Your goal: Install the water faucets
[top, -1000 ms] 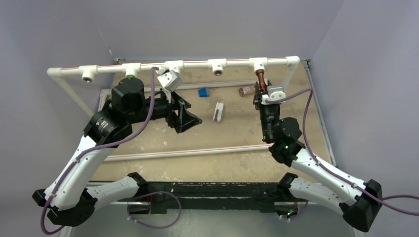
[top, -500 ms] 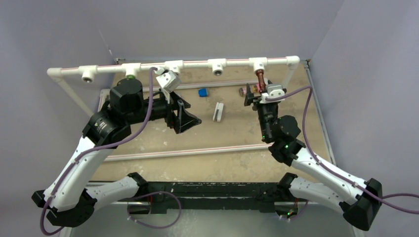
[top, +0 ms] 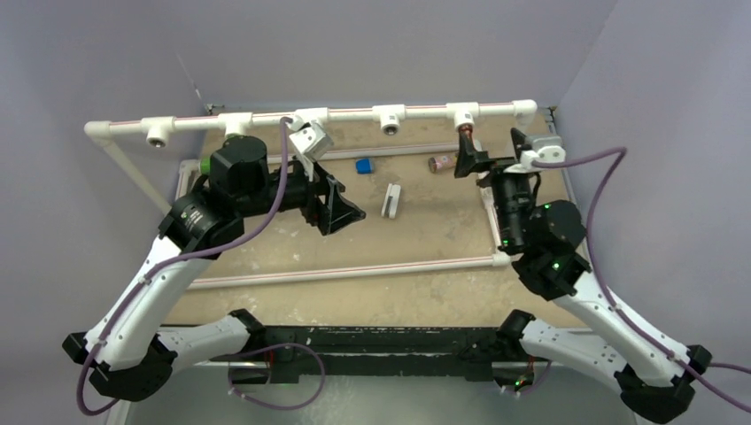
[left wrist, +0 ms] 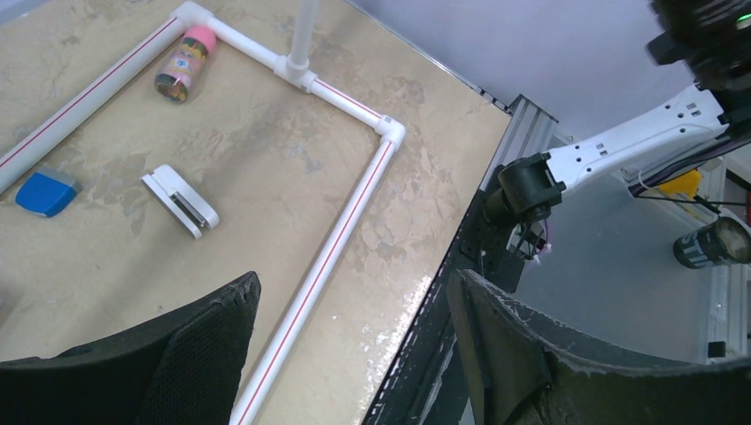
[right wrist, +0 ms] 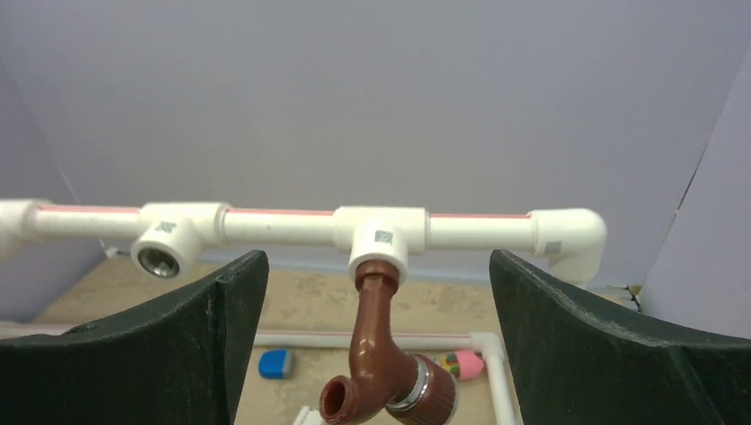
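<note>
While brown faucet (right wrist: 375, 350) sits in tee (right wrist: 381, 237), left gripper (left wrist: 352, 282) spread, right gripper (right wrist: 376, 258) spread

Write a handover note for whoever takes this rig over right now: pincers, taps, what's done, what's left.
The left pincer is open and empty, over the table.
The right pincer is open and empty, facing the brown tap without touching it.
The brown tap hangs from a white fitting on the raised pipe, near its right end; whether it is fully tight cannot be told.
The green tap sits in a white fitting on the raised pipe, mostly hidden behind the left arm.
Done: brown and green taps seated.
Left: check that the green tap is tight; the socket to the left looks free.
</note>
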Tool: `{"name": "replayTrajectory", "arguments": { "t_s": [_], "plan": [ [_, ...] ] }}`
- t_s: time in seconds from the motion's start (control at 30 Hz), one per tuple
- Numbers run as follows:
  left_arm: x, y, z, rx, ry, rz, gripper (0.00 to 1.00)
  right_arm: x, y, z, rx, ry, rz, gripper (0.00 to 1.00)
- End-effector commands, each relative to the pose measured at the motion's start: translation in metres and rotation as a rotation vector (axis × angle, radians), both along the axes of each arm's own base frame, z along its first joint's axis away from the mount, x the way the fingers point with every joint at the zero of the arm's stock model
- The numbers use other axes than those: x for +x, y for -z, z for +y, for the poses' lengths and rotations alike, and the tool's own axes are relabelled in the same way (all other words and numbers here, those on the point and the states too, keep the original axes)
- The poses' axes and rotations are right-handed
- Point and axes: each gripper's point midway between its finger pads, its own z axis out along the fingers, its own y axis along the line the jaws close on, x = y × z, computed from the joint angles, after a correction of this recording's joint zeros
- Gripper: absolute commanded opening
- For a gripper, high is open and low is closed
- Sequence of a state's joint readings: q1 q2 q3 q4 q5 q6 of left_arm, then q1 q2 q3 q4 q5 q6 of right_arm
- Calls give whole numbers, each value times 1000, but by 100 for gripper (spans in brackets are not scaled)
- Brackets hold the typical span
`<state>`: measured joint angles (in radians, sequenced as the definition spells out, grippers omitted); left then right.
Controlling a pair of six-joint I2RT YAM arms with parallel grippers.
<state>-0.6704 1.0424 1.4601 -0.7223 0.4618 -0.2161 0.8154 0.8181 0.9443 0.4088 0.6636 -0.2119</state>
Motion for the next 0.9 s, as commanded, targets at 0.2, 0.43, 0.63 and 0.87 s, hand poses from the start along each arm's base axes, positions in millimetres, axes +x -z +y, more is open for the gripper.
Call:
{"name": "replayTrajectory", "arguments": {
  "t_s": [0.2,0.43,0.63,0.87],
  "plan": [
    [23,3,-5,22,-69,-11,76,-18,-8,-59,84,203,102,98],
    [32,16,-5,44,-109,22,75,-33,48,-70,294,212,292,99],
    [32,33,-9,52,-108,72,75,-48,114,-40,429,49,486,99],
    [28,52,-7,52,-116,117,75,-61,177,-13,574,-17,698,99]
  ]
}}
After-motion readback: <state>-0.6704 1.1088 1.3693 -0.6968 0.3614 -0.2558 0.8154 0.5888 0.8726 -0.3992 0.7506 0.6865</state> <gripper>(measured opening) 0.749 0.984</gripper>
